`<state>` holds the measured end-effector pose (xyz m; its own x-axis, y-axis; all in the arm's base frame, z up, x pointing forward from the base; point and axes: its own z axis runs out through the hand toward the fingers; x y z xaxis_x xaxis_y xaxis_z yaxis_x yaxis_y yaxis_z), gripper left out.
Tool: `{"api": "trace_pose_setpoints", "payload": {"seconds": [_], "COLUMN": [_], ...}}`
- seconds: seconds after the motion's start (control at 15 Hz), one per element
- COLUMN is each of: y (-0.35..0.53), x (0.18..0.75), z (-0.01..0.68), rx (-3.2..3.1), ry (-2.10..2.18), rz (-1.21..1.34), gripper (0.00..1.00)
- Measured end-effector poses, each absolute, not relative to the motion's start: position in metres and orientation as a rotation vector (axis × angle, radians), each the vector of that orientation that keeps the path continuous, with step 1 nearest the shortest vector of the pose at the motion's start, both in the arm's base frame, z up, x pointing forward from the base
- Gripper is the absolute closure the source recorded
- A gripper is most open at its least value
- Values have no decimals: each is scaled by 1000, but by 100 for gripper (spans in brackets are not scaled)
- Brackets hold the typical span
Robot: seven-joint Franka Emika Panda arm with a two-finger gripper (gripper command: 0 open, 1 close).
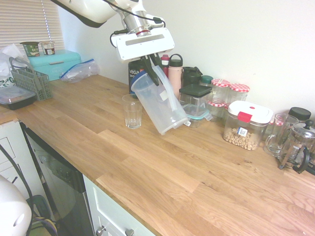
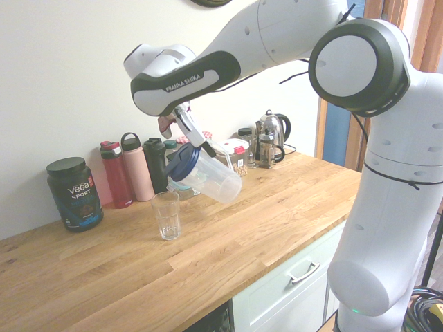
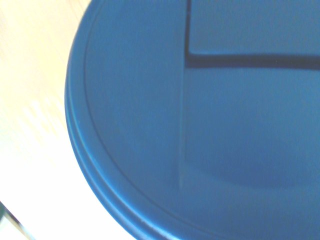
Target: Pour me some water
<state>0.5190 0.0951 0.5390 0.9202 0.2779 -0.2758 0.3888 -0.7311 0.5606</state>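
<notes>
Your gripper [image 1: 156, 78] is closed on the pitcher [image 1: 160, 104] (blue-lidded, tilted). You have the glass [image 2: 167, 216] upright nearby.

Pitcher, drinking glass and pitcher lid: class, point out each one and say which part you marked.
Pitcher [image 1: 160, 105]: first exterior view, clear side.
Drinking glass [image 2: 167, 218]: second exterior view, front wall.
Lid [image 3: 135, 100]: wrist view, blue top.

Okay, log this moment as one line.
gripper: shut on pitcher handle | pitcher: tilted, blue lid on | glass: upright on counter
</notes>
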Motion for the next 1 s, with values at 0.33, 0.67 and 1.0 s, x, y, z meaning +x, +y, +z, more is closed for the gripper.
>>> {"api": "trace_pose_setpoints", "payload": {"seconds": [0.33,0.67,1.0], "y": [140,150,150], "x": [520,523,523], "z": [523,514,525], "rx": [2284,2201,2220], "ry": [569,579,564], "rz": [-244,-256,-242], "gripper": [100,100,100]}}
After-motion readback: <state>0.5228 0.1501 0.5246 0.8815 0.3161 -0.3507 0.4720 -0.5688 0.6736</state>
